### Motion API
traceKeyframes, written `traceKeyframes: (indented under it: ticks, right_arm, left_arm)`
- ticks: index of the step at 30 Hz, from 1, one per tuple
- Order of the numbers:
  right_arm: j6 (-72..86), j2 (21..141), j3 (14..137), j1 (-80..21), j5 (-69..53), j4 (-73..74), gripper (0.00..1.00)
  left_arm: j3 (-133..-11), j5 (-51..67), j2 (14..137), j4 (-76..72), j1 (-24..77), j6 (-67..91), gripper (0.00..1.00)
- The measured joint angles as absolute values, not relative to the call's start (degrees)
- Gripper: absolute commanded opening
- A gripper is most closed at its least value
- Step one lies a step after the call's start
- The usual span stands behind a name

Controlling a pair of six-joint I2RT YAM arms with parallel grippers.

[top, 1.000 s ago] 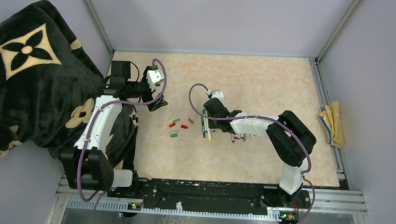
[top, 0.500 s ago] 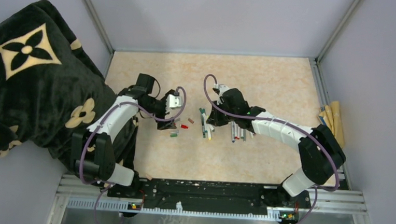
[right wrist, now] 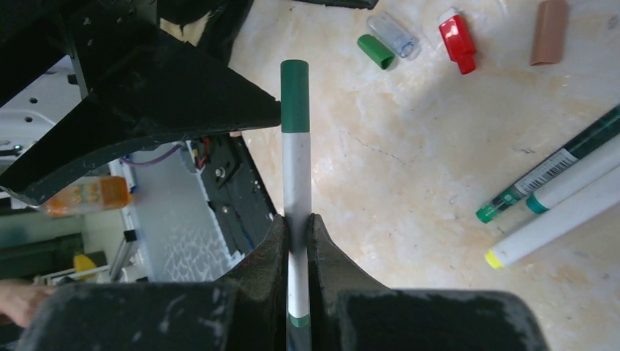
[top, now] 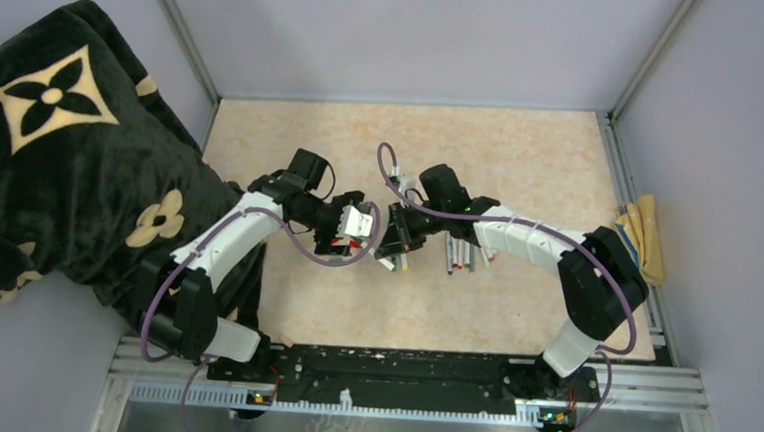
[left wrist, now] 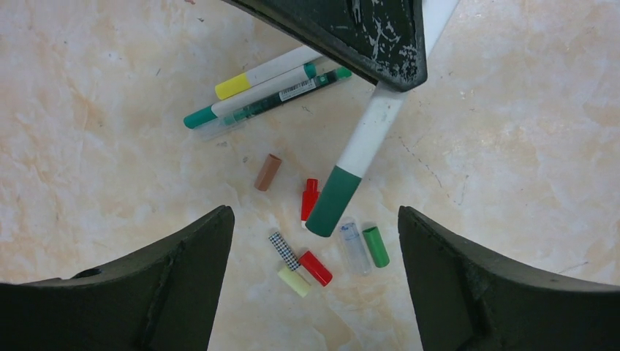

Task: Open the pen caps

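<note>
My right gripper is shut on the white barrel of a pen whose dark green cap points at the left gripper. From the left wrist, that capped end hangs well above the table, between and a little ahead of my left gripper's wide open jaws. Under it lie loose pen caps: brown, red, checkered, yellow, another red, clear and green. Both grippers meet at mid-table.
Three pens lie side by side right of the loose caps. More pens lie right of the right gripper. A dark patterned blanket covers the left side, and a folded yellow cloth sits at the right rail.
The left arm has swung right from the table's left side to above the loose caps. The right gripper has lifted its pen and turned the capped end toward the left gripper.
</note>
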State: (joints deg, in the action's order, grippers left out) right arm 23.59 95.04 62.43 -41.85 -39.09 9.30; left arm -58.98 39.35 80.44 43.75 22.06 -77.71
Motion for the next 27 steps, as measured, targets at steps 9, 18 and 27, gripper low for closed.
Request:
traceKeyframes:
  ticks: [9,18,27]
  right_arm:
    - [25.63,96.62,62.76,-41.85,-42.85,8.54,0.0]
    - [27.29,97.78,62.81,-41.82,-43.29,6.66,0.28]
    - [31.38,100.18,62.78,-42.17,-43.97,1.23,0.27]
  left_arm:
    - [-59.0,38.28,80.31,44.91,23.77,-79.2,0.35]
    - [-59.0,36.21,80.36,48.45,24.4,-79.7,0.14]
    - [-60.2,36.23,80.36,49.15,25.15,-79.55,0.07]
